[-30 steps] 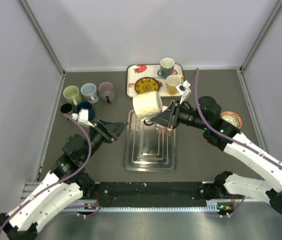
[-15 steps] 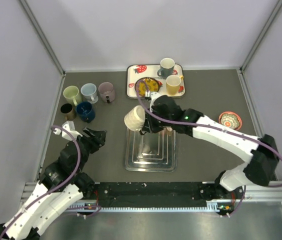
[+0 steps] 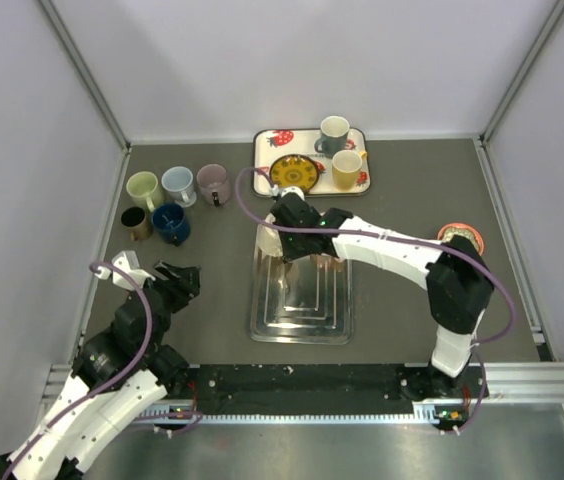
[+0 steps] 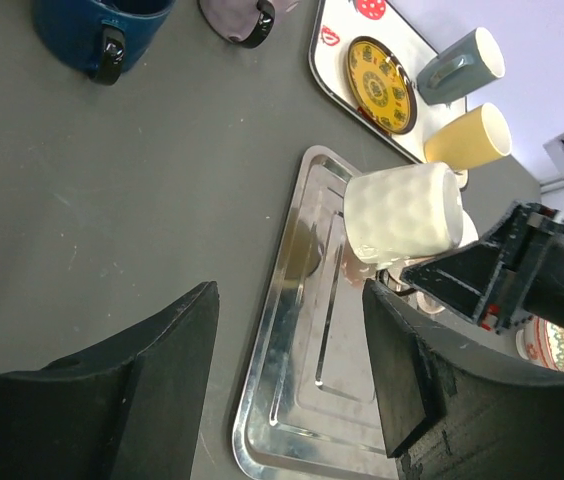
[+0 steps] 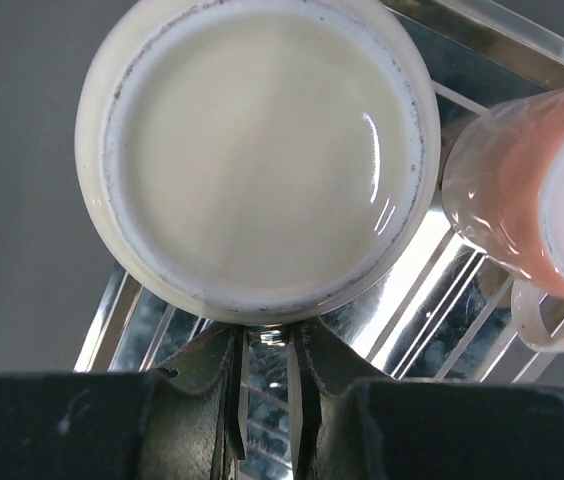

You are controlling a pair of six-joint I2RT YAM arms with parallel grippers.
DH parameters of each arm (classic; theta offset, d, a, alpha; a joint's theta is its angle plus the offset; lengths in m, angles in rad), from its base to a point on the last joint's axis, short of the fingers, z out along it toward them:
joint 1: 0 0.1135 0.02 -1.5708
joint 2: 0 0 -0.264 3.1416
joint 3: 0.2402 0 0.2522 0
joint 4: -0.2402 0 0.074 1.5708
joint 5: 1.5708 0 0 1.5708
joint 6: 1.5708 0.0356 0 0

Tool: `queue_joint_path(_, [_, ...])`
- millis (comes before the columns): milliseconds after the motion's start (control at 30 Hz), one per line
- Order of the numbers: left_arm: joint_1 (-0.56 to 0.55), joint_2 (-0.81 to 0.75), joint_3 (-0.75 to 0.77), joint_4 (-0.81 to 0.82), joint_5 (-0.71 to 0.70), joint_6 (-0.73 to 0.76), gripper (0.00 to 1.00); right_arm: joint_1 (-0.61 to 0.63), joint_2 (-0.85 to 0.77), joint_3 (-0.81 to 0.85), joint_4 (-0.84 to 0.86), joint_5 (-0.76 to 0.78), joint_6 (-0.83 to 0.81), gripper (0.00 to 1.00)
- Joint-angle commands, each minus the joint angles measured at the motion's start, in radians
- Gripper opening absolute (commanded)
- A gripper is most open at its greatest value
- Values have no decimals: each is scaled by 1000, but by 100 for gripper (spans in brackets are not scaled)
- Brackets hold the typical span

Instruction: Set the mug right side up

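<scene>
A cream dimpled mug [image 4: 402, 208] hangs tilted on its side just above the far left corner of the steel tray [image 3: 302, 312]. My right gripper [image 5: 267, 335] is shut on its handle; the right wrist view looks straight onto one round end of the mug [image 5: 257, 150]. From above, the right gripper [image 3: 284, 243] and arm cover most of the mug [image 3: 267, 240]. A pink mug [image 5: 522, 200] stands upside down in the tray beside it. My left gripper [image 4: 292, 380] is open and empty, left of the tray [image 4: 307, 400], raised over the table [image 3: 177, 282].
Several mugs [image 3: 177, 184] stand in a group at the far left. A strawberry-print tray [image 3: 265, 160] at the back holds a yellow plate [image 3: 294, 172], a grey mug [image 3: 333, 133] and a yellow mug [image 3: 346, 168]. A small patterned bowl [image 3: 462, 236] sits at the right.
My right arm has swung the cream mug left and down toward the tray's far left corner, turning it. My left arm has drawn back to the left, away from the tray.
</scene>
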Motion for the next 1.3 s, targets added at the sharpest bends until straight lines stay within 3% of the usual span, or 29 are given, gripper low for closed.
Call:
queue_joint_path(0, [2, -11, 11, -16, -23, 8, 64, -24, 70, 82, 48, 89, 35, 0])
queue_joint_path(733, [2, -17, -6, -30, -34, 10, 64, -124, 189, 84, 48, 70, 29, 1])
queue_joint_path(767, [3, -17, -6, -30, -34, 10, 64, -122, 186, 84, 49, 63, 26, 6])
queue_joint_path(800, [2, -16, -5, -29, -34, 10, 64, -121, 185, 82, 51, 63, 21, 17])
queue_joint_path(900, [2, -8, -8, -22, -34, 11, 65, -112, 170, 74, 51, 74, 17, 34])
queue_joint_path(1000, [2, -2, -8, -19, -34, 11, 65, -107, 153, 68, 52, 86, 17, 43])
queue_joint_path(1267, [2, 27, 6, 34, -44, 74, 66, -62, -14, 85, 37, 77, 14, 54])
